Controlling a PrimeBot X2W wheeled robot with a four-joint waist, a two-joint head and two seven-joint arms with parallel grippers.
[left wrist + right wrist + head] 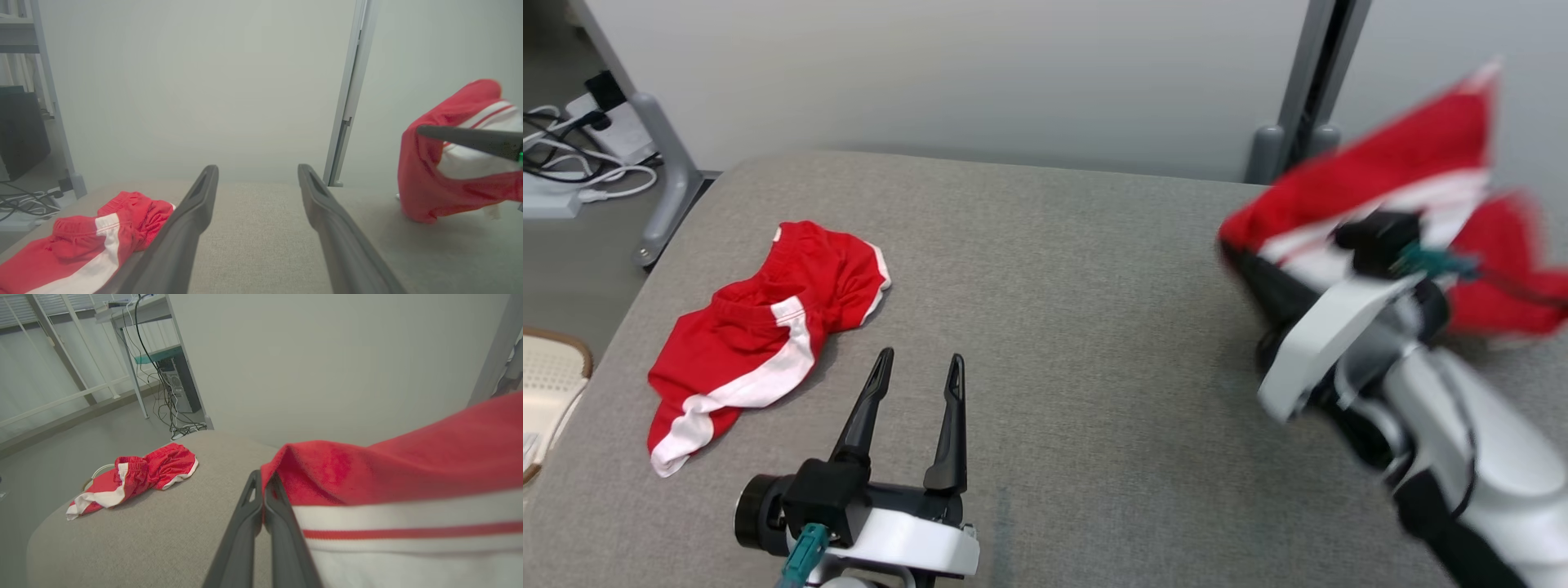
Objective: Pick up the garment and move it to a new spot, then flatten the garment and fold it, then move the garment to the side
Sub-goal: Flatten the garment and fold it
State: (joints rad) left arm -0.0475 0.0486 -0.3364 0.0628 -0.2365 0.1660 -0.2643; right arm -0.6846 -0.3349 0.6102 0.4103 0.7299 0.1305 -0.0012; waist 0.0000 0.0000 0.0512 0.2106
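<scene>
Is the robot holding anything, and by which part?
The right gripper is shut on a red and white garment, pinching a fold of its red cloth. The left gripper is open, empty.

Two red garments [760,351] [1388,171], two tools [920,359] [262,479]

I'm seeing my left gripper [920,358]: 2 long tapered black fingers [862,425] with slotted tips, black camera block [829,498], teal cable plug [805,557], glossy white wrist shell [907,549]. Right forearm [1503,465]: white, black joints.

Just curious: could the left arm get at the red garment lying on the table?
Probably yes: the left gripper is open, with bare table between it and the crumpled garment.
</scene>
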